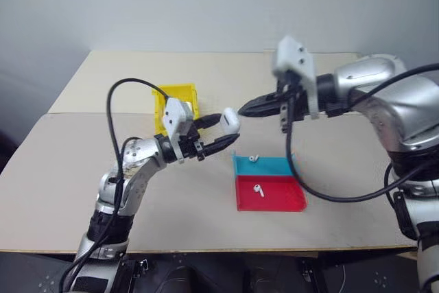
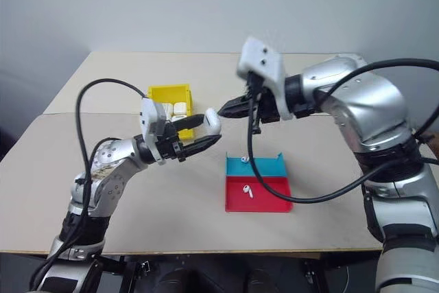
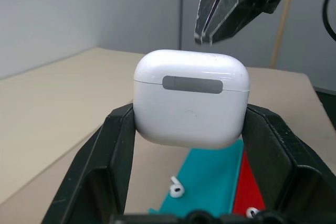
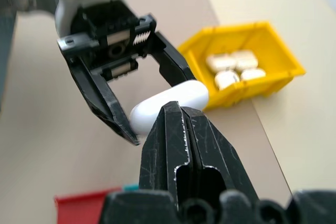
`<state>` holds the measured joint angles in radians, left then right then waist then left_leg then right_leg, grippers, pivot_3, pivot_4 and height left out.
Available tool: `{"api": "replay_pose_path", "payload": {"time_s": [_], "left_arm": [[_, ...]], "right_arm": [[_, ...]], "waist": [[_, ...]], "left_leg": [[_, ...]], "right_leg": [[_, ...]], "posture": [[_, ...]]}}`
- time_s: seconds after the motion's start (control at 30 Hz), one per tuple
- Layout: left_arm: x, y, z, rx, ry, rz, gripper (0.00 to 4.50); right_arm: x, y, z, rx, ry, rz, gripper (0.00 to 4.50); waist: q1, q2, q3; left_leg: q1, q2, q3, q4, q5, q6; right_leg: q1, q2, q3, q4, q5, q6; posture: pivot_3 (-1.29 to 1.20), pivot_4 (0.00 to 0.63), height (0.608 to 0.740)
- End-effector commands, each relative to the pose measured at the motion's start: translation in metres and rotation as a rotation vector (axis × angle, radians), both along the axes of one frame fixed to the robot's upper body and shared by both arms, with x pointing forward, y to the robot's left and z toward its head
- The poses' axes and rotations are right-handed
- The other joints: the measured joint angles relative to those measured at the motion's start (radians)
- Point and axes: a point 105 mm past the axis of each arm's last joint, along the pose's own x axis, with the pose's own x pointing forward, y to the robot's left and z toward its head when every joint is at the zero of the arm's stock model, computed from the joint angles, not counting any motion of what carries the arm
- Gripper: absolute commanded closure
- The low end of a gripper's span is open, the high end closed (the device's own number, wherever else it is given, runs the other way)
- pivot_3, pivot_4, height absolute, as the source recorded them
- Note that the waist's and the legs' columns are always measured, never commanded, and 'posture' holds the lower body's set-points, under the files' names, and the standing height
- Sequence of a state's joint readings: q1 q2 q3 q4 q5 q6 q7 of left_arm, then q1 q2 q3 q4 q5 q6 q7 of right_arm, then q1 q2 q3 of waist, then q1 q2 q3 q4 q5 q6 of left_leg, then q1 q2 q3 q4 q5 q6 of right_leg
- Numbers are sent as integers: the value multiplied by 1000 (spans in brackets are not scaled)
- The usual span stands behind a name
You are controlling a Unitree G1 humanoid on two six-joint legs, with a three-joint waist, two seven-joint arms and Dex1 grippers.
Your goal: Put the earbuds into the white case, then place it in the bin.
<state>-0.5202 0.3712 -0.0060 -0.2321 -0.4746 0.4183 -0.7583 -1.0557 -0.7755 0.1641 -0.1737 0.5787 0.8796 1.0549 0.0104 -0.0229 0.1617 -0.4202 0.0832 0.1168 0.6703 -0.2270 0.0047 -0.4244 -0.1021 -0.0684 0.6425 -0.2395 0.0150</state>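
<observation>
My left gripper [image 1: 221, 132] pinches the white case [image 1: 230, 121] at centre frame; my right gripper [image 1: 240, 110], pressed together, could knock it loose prying the lid.

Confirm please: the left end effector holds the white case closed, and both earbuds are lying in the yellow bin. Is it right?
Not quite. The left end effector does hold the closed white case, but the earbuds lie on the red-and-teal tray, as the left eye view shows. The yellow bin holds other white cases.
</observation>
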Motion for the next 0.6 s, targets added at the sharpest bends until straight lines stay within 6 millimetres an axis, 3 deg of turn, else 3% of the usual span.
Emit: {"api": "replay_pose_path", "payload": {"time_s": [0.03, 0.17, 0.33, 0.5, 0.6], "left_arm": [[14, 22, 25, -113, -42, 247, 1721], [48, 55, 32, -195, -29, 628, 1721], [87, 81, 10, -84, 7, 923, 1721], [109, 70, -10, -65, 81, 903, 1721], [118, 67, -20, -47, 95, 887, 899]], "right_arm": [[-8, -8, 19, 133, -160, -28, 4444], [-2, -14, -5, 145, -204, -128, 4444], [7, -8, -34, 125, -154, -211, 4444], [7, -4, -35, 141, -154, -217, 4444], [7, -6, -31, 168, -155, -222, 4500]], "waist": [[1, 0, 0], [5, 0, 0], [3, 0, 0], [2, 0, 0], [2, 0, 0]], "left_leg": [[0, 0, 0, 0, 0, 0], [1, -1, -1, 0, 0, 0], [1, -2, -1, 0, 1, -1], [0, -2, -1, 0, 1, -1], [-1, -2, -1, 0, 1, -2]], "right_leg": [[0, 0, 0, 0, 0, 0], [2, -1, -1, 0, 0, 1], [1, -1, -1, 0, 0, 1], [1, -1, -2, -1, 0, 1], [1, -1, -2, -1, 0, 1]], "posture": [[0, 150, 740], [0, 150, 740], [0, 150, 740], [0, 150, 740], [0, 150, 740]]}}
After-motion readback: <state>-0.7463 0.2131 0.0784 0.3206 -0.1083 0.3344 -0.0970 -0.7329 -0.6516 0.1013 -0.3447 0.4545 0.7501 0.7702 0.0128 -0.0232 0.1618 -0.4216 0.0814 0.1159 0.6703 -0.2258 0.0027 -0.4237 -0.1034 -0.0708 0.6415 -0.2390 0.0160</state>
